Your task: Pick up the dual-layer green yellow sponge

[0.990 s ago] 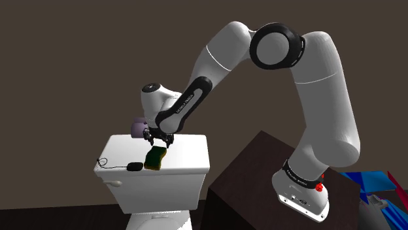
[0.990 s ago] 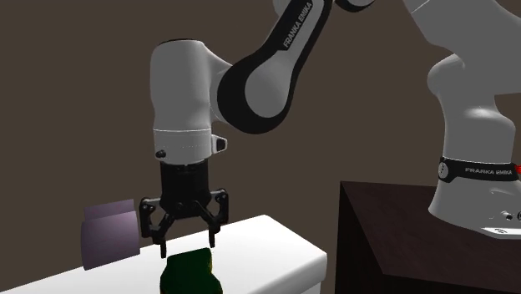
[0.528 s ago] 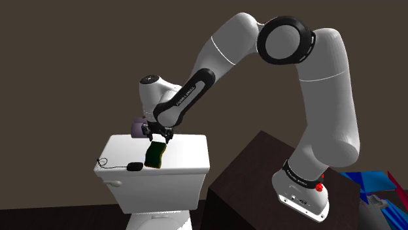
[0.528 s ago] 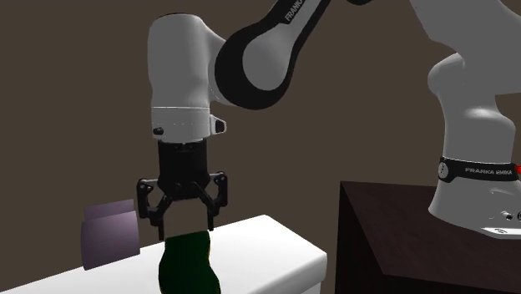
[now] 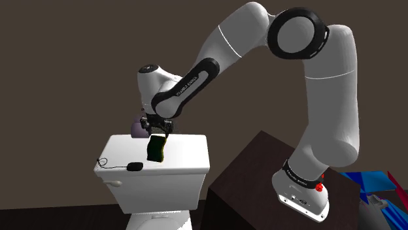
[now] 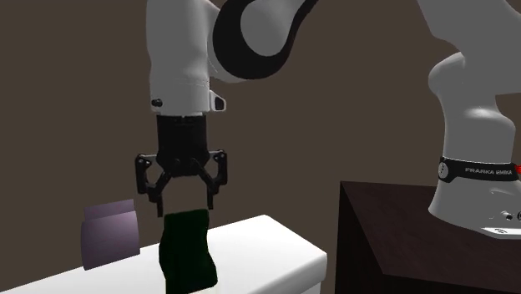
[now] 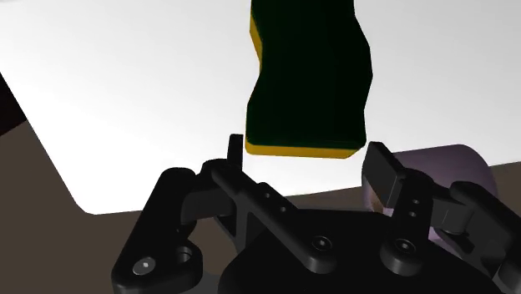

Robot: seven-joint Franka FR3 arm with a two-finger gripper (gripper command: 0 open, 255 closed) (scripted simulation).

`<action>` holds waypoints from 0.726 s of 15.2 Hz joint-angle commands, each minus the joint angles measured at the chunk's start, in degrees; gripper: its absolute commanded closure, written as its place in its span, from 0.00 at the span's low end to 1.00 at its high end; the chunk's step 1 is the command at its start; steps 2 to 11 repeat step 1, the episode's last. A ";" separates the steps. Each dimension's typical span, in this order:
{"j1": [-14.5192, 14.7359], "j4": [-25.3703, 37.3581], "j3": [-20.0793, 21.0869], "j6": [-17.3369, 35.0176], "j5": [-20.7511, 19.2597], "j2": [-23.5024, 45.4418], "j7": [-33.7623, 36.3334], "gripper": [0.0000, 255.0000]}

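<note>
We see the white arm [image 5: 330,111] rise straight up from its base [image 5: 302,191]. It bends at a dark joint [image 5: 297,34] at the top and reaches down toward the shoulder view's left. The white wrist [image 6: 179,58] stands vertical, and the black gripper [image 6: 184,209] under it points straight down. Its two fingers [image 7: 381,169] are closed in on the upper end of the green and yellow sponge [image 7: 311,75], one on each side, and both touch it. In the shoulder view the gripper hangs below the forearm [image 5: 189,88], with the sponge upright in its hold.
</note>
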 commanded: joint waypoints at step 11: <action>-0.10 -0.12 0.12 -0.33 0.18 -0.45 -0.14 1.00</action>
